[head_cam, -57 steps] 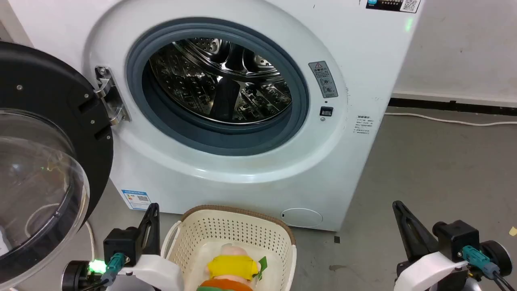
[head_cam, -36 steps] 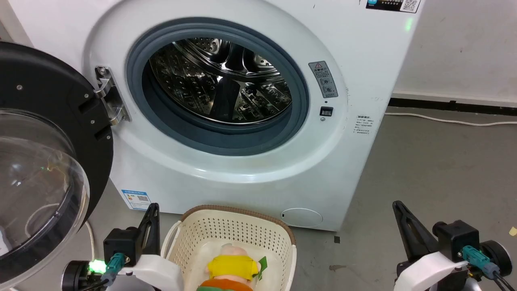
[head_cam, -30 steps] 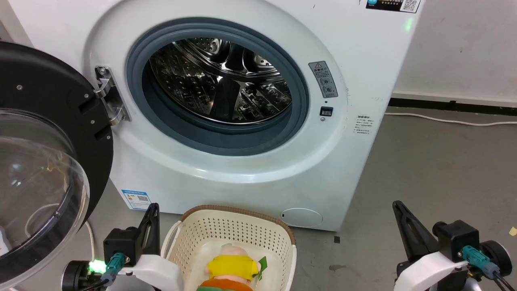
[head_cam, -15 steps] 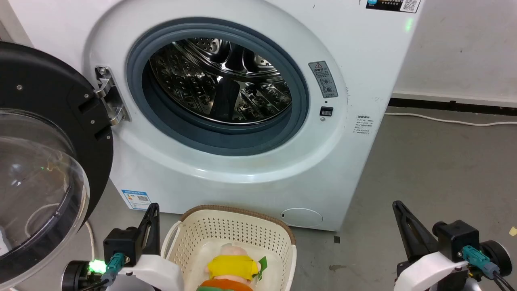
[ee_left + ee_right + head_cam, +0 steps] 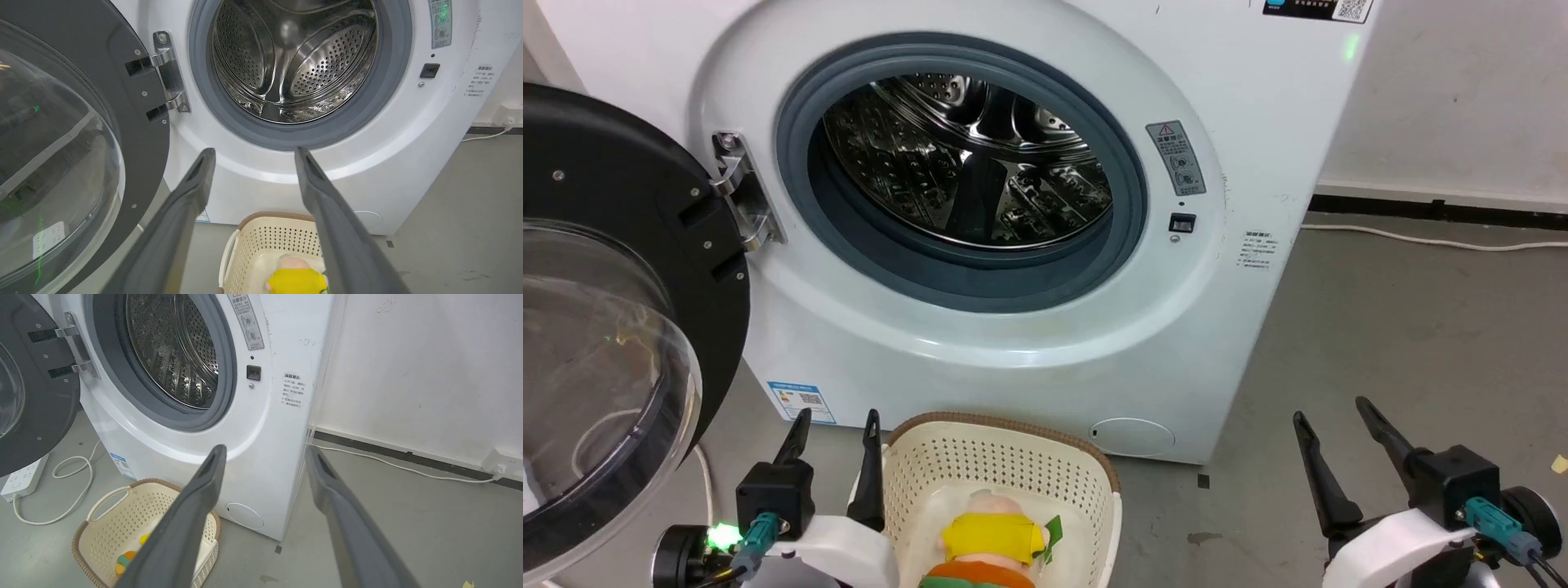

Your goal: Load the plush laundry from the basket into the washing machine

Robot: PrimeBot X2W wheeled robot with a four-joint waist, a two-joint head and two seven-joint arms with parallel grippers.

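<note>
The white washing machine (image 5: 1029,347) stands in front of me, and I see bare steel inside its drum (image 5: 968,163). Its black-rimmed door (image 5: 613,310) hangs swung out to the left. On the floor below the opening sits the cream basket (image 5: 1013,461). It holds a pale pink figure in a yellow shirt (image 5: 995,535) and, at the view's bottom edge, an orange burger plush (image 5: 968,578). My left gripper (image 5: 838,415) is open just left of the basket's rim. My right gripper (image 5: 1331,411) is open over the floor, well right of the basket. Both are empty.
A white power strip (image 5: 20,482) and its looped cable (image 5: 73,494) lie on the grey floor left of the basket, under the door. Another white cable (image 5: 1421,241) runs along the wall at the right. Bare floor stretches to the machine's right.
Both grippers were shut and have now spread their fingers apart. The plush toys and the basket lie where they were.
</note>
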